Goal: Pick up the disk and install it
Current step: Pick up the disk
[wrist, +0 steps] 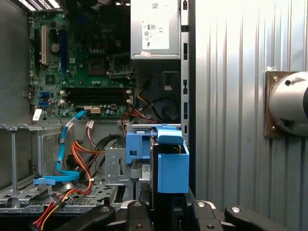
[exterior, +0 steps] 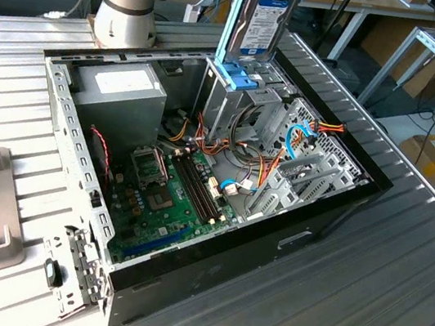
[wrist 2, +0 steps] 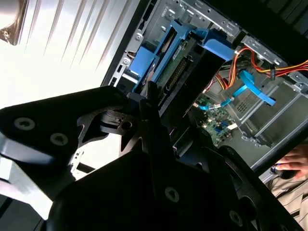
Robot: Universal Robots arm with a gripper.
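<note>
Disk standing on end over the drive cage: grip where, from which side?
Pinch the disk across its broad flat faces at the upper end, coming from above. It stands upright, lower end at the blue-topped cage, so only the top is free; a blue rail lines its narrow edge.

A silver-grey metal disk (exterior: pixel 265 22), white paper label, framed in a smooth blue plastic carrier (wrist: pixel 172 166). The open computer case (exterior: pixel 209 265) is matt black outside, bare dull metal within, on a ribbed brushed-metal table (exterior: pixel 377 304).
</note>
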